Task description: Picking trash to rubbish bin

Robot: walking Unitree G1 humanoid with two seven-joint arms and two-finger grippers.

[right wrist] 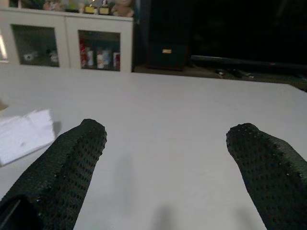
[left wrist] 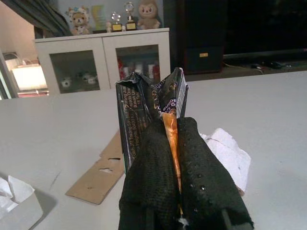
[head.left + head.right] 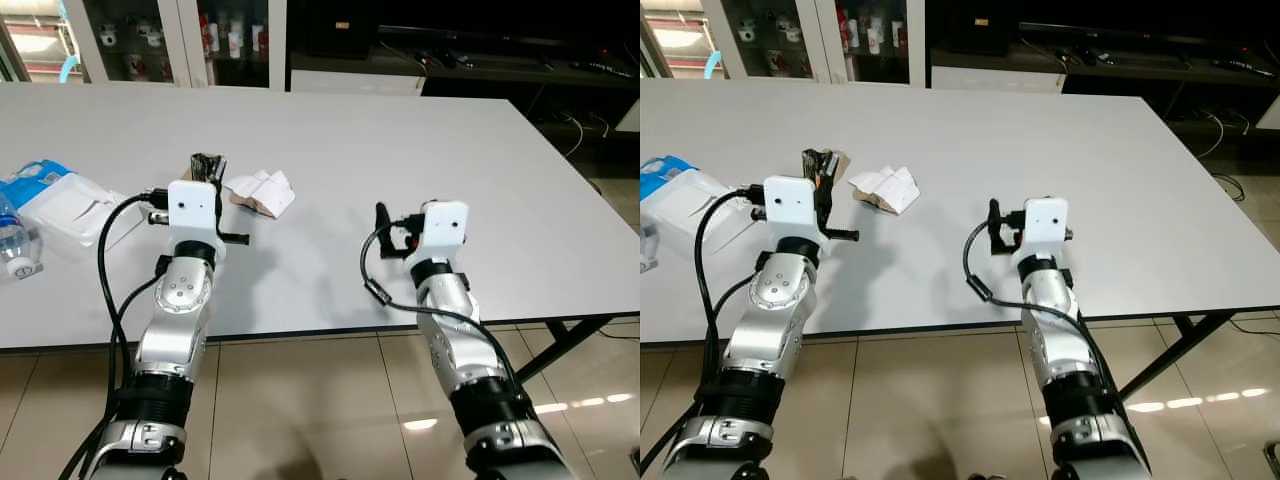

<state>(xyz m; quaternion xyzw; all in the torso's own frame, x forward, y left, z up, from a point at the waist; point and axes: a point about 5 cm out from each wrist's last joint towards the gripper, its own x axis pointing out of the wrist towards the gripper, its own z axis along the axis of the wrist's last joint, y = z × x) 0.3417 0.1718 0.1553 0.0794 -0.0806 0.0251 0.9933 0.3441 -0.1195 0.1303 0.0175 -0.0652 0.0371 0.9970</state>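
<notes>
While the left gripper (image 2: 177, 167) was clenched on a crumpled dark wrapper (image 2: 151, 108), the wrapper stood lifted well above the white table (image 3: 400, 150), its torn upper edge rising past the fingertips (image 2: 148, 158). An orange strip of its lining showed between the two black fingers, which met almost flush around it. The right gripper (image 1: 165, 163) hovered over a bare part of the table near its front edge, its fingers spread wide and holding nothing. Just beside the held wrapper lay a crumpled white paper (image 3: 262, 192) and, on the wrapper's other side, a flat piece of brown cardboard (image 2: 103, 175). Near the table's left edge sat a clear packet with blue print (image 3: 55, 200) and a plastic bottle (image 3: 14, 250). A white cabinet with glass doors (image 2: 103, 60) stood beyond the far side of the table. No rubbish bin could be made out in these views. The wrapper appeared thin, very light and easily crushed, so a firm pinch across its folded middle seemed sufficient, though its glossy surface might slide if the grip loosened. The white paper looked soft and equally light, and would likely be best taken at its raised, bunched centre rather than at a flat edge.
</notes>
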